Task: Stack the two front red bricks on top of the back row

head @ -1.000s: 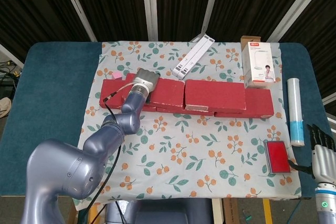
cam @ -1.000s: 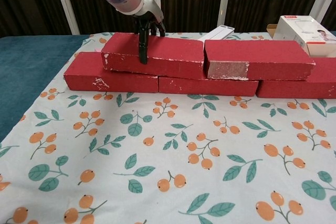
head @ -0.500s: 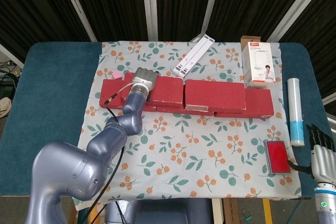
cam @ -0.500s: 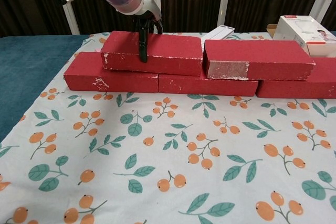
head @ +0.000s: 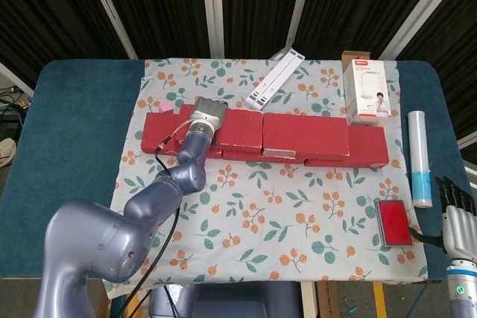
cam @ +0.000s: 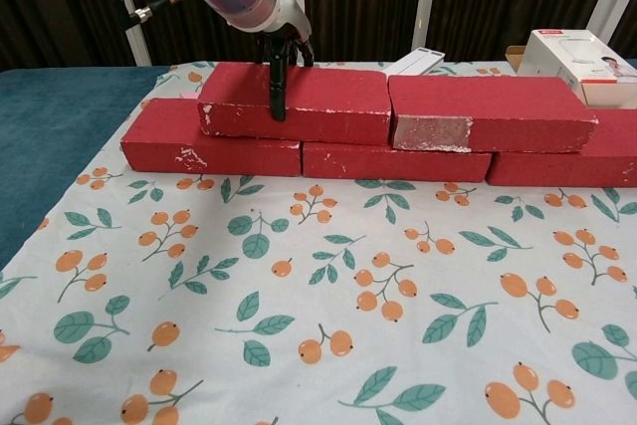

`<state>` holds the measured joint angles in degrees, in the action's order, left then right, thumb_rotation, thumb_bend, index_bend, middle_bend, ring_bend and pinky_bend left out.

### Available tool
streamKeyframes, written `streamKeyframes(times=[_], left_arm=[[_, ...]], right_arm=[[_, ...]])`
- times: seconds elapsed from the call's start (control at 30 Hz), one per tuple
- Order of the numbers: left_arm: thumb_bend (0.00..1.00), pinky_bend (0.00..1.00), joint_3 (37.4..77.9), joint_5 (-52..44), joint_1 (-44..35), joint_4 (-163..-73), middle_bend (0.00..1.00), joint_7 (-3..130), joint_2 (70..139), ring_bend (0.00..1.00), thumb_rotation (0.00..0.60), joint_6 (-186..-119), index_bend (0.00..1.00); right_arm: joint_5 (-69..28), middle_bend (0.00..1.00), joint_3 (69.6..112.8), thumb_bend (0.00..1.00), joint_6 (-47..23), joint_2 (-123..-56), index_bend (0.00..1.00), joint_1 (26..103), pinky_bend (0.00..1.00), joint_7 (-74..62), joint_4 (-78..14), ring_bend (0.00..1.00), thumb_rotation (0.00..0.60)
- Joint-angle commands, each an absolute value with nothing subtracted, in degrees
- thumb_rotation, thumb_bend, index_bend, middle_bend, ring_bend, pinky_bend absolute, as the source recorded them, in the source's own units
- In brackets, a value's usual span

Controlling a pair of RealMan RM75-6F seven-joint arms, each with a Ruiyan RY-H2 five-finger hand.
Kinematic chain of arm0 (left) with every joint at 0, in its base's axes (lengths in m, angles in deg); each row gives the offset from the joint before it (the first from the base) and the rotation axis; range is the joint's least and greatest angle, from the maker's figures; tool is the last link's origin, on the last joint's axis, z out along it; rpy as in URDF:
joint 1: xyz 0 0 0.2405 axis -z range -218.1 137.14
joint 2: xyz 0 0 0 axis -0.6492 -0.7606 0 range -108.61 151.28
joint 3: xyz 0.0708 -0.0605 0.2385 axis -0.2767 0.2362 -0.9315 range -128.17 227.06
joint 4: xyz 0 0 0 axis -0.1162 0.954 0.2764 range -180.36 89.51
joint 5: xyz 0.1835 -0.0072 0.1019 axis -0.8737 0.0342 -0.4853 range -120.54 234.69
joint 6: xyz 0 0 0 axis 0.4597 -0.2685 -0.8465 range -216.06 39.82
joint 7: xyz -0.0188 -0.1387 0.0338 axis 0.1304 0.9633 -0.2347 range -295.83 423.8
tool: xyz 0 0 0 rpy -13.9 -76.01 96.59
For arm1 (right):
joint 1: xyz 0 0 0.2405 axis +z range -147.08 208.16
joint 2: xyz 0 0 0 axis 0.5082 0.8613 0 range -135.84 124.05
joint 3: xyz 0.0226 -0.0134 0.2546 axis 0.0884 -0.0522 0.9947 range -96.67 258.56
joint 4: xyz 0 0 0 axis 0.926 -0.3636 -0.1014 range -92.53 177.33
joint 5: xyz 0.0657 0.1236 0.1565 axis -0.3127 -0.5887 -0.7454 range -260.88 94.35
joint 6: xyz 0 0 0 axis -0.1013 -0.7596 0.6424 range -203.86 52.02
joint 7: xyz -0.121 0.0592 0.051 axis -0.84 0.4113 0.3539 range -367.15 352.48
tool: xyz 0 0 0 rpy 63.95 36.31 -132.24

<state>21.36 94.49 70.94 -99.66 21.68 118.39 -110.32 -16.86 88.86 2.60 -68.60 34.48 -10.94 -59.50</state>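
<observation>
- Teal table (head: 67,154) is carrying a floral cloth (head: 268,214) that is covering its middle.
- Pink small block (head: 165,107) is lying at the far left of the cloth, just behind the bricks.
- Red back row of bricks (cam: 209,153) is running left to right across the cloth, three bricks end to end.
- Left upper brick (cam: 328,105) is sitting on top of the row's left part, its right end touching the neighbouring upper brick.
- Left hand (head: 206,113) is reaching over this brick from the near side; in the chest view a dark finger (cam: 279,87) is pressing down along the brick's near face while the rest of the hand is wrapping over its top and far edge, so the hand is grasping the brick.
- Right upper brick (cam: 488,111), with a scuffed white patch on its near face, is resting on the row's middle and right.
- White long strip-shaped device (head: 274,80) is lying diagonally behind the bricks.
- White product box (head: 364,88) is standing at the far right of the cloth.
- White and blue tube (head: 419,158) is lying on the table right of the cloth.
- Red flat pad (head: 393,222) is lying near the cloth's near right corner.
- Right hand (head: 458,210) is showing at the near right edge, dark fingers pointing up and apart, holding nothing.
</observation>
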Motion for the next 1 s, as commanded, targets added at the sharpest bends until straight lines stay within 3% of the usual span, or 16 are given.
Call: streamKeyframes(times=[0.03,0.5,1.0], left_arm=[[0.00,0.33,22.4,94.8,70.6,-99.4,0.33,20.4,118.5,0.30,0.600,-110.7,0.28],[0.00,0.32,28.6,98.0,68.5,-99.2,0.27,11.6,118.2,0.27,0.600,-113.8,0.22],[0.00,0.20,38.2,102.1,65.2,-98.8,0.06,-2.5,117.4,0.02,0.600,-119.5,0.05]], right_arm=[[-16.9,0.00,88.9,0.03,2.6,-68.6,0.00,34.5,0.00,-10.9,-59.5,0.00,0.600],[-17.2,0.00,89.0,0.03,2.5,-68.6,0.00,34.5,0.00,-10.9,-59.5,0.00,0.600],[-17.9,0.00,89.1,0.03,2.3,-68.8,0.00,34.6,0.00,-11.6,-59.4,0.00,0.600]])
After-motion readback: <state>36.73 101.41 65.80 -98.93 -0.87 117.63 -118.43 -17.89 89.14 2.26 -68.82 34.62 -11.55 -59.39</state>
